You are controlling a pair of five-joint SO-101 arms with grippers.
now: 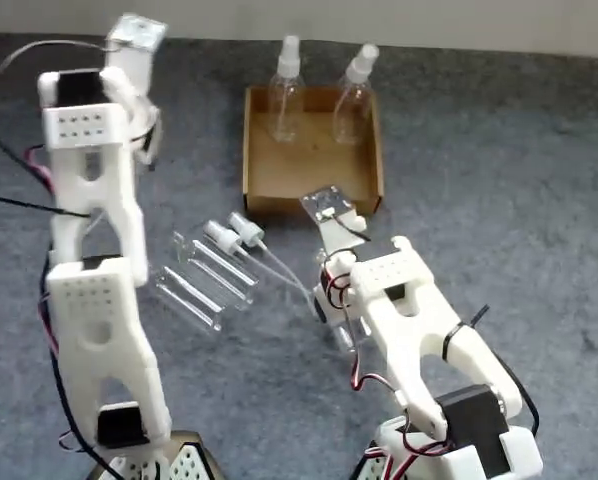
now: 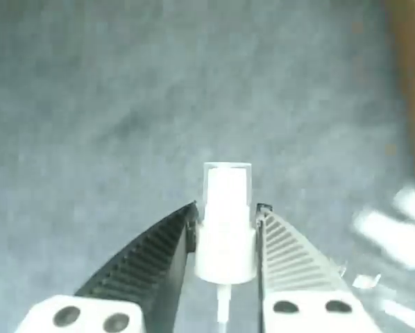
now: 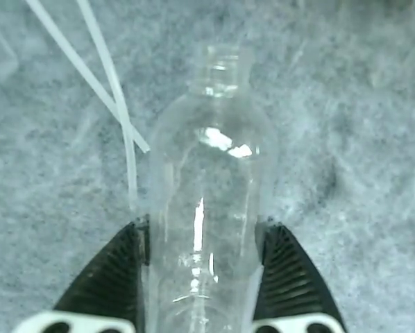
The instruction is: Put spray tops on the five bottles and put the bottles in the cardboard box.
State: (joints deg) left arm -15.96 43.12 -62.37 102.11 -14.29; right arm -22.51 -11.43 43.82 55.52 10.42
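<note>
My left gripper [image 2: 225,216] is shut on a white spray top [image 2: 225,236], its thin tube pointing back toward the wrist; in the high view this arm [image 1: 89,200] stands tall at the table's left. My right gripper [image 3: 204,239] is shut on a clear, capless bottle [image 3: 207,187] lying on the carpet, neck pointing away. In the high view that gripper [image 1: 331,300] sits just in front of the cardboard box [image 1: 259,195]. Two capped bottles [image 1: 284,95] [image 1: 354,95] stand in the box. Clear bottles [image 1: 189,298] and two spray tops [image 1: 234,235] lie on the carpet between the arms.
Grey carpet [image 1: 499,180] covers the table. Two thin dip tubes [image 3: 103,76] of the loose spray tops lie right beside the held bottle. The box's brown edge [image 2: 409,76] shows off to one side in the left wrist view. Open carpet lies to the right of the box.
</note>
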